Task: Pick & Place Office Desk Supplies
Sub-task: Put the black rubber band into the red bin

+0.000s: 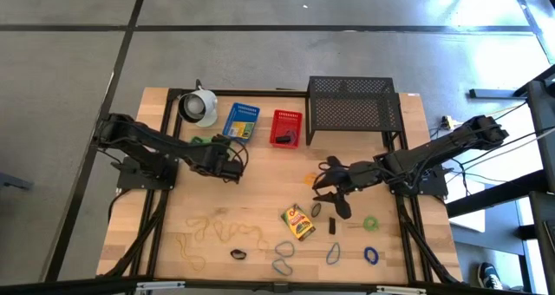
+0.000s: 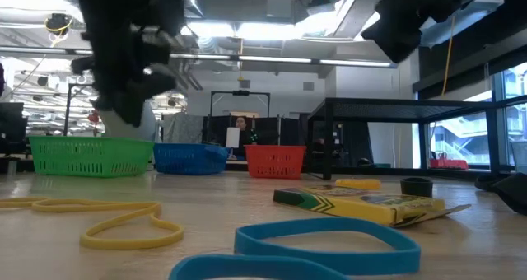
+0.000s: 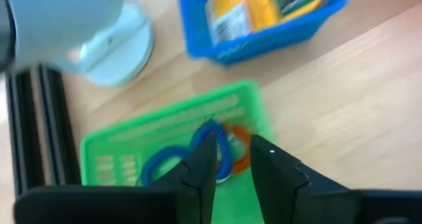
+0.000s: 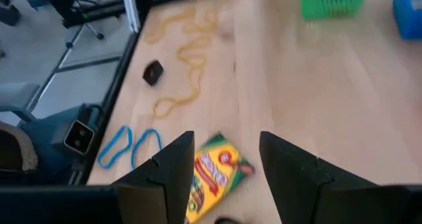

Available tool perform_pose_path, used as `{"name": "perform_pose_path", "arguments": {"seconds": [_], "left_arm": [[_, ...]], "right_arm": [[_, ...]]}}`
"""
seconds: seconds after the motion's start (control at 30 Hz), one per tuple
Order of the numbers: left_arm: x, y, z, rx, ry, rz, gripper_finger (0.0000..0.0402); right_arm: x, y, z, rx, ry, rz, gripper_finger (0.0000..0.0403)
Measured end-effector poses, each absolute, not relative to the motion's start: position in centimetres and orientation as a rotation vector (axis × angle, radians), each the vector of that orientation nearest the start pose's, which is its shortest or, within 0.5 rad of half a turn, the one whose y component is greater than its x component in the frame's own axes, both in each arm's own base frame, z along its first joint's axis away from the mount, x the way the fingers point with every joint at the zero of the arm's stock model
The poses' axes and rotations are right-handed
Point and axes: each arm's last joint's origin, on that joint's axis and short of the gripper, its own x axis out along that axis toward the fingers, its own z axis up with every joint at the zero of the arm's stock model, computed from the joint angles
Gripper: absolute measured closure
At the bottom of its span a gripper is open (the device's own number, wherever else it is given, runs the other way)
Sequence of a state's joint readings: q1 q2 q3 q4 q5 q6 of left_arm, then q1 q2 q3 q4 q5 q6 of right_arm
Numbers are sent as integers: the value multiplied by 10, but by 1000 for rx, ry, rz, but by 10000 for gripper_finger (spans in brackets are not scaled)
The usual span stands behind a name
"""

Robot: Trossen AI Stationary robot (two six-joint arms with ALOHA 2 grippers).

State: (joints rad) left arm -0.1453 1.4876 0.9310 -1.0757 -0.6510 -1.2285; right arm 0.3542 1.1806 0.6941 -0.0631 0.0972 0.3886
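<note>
Pale matt wood table (image 1: 260, 169); black wire-mesh metal rack (image 1: 351, 108)

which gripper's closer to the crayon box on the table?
Right. The right gripper hovers open high over the table, nearer the crayon box; the left gripper is farther off, over the green basket.

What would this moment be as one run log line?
left end effector open over green basket | right end effector open above crayon box | nothing held

Light: bright, even, from ceiling strips (image 2: 247, 59) in the low view.
Shadows: soft, faint on the tabletop (image 1: 260, 199).
Blur: left wrist view smeared; low view's foreground bands soft.
</note>
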Motion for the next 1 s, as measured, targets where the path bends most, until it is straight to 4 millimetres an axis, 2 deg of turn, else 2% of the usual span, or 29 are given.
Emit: {"name": "perform_pose_path", "arguments": {"seconds": [0.2,0.33,0.5,0.63,0.83,1.0], "left_arm": [[248,-33,225,-273,885,1082,325],[254,-50,240,-241,798,1019,325],[258,-70,244,-199,704,931,325],[261,-81,246,-201,666,874,323],[264,-89,248,-229,624,830,326],[268,-90,250,-210,585,820,327]], "right_arm": [[222,85,228,329,718,141,229],[208,87,215,347,872,-11,229],[182,79,199,399,1033,-386,229],[172,72,192,522,1020,-628,229],[159,65,165,604,1073,-751,229],[153,59,154,655,1132,-794,229]]}}
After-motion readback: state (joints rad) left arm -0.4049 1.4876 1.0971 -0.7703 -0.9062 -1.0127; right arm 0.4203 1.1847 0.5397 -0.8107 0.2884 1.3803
